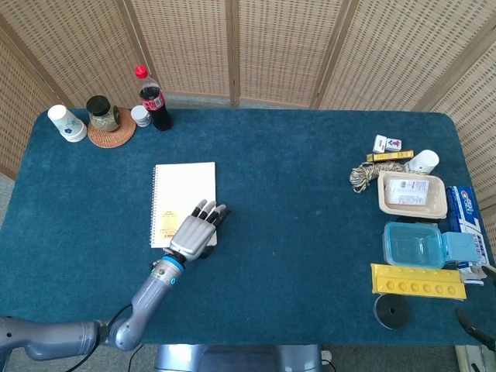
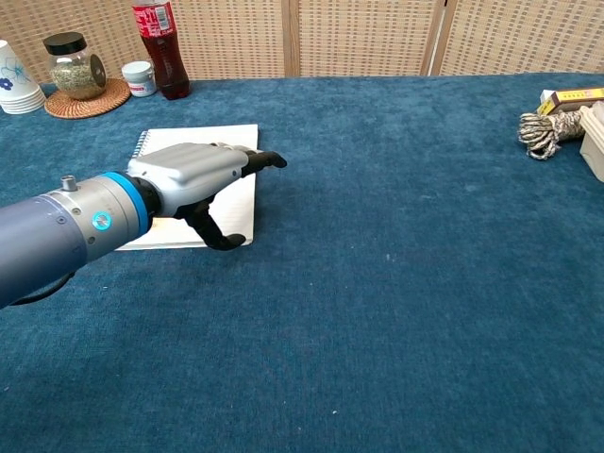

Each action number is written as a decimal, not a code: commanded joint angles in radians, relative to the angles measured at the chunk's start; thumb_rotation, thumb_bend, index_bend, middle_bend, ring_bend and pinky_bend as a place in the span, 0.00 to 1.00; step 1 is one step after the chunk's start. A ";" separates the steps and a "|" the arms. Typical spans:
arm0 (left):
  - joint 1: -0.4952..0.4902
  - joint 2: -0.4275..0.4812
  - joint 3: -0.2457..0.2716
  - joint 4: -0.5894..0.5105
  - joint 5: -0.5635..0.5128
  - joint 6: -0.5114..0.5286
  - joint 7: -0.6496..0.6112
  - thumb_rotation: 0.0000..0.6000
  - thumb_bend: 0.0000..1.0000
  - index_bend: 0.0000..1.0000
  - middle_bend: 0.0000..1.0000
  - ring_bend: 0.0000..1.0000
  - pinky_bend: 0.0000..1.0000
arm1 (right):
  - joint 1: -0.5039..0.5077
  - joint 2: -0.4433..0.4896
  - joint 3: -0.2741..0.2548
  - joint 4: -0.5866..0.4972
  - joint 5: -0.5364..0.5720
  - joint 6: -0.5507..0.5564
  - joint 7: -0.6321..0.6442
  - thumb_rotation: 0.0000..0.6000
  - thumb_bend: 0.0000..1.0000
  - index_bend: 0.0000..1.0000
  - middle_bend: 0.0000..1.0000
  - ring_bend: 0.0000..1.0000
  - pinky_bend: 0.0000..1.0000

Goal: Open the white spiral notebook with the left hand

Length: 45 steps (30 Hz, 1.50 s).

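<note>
The white spiral notebook is lying flat and closed on the blue, carpet-like tabletop, with its metal wire spiral along the left edge and a small yellow label on the smooth cover. The left hand, with a grey metallic back and black fingers, is hovering over the lower right corner of the notebook. The fingers are stretching forward, a little apart from each other, and the thumb is curving down toward the notebook's edge; they are holding nothing. I cannot tell if the thumb is touching the cover. In the chest view, the left hand is covering the middle of the white spiral notebook.

Behind the notebook, a cola bottle with a red cap is standing upright, next to a glass jar on a round woven coaster. Well to the right of the notebook, a coil of twisted rope is lying.
</note>
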 commanded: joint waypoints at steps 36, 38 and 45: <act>-0.028 -0.065 0.040 0.102 0.018 0.130 -0.078 1.00 0.39 0.05 0.11 0.01 0.00 | -0.033 -0.001 0.023 0.027 0.015 0.023 0.042 1.00 0.26 0.14 0.21 0.13 0.20; -0.023 -0.064 0.041 0.099 0.019 0.137 -0.081 1.00 0.42 0.05 0.12 0.01 0.00 | -0.034 -0.001 0.023 0.028 0.015 0.024 0.044 1.00 0.26 0.14 0.21 0.13 0.20; 0.025 -0.057 0.057 0.069 0.068 0.225 -0.108 1.00 0.57 0.02 0.12 0.01 0.00 | -0.040 0.000 0.029 0.034 0.016 0.035 0.055 1.00 0.26 0.14 0.21 0.13 0.20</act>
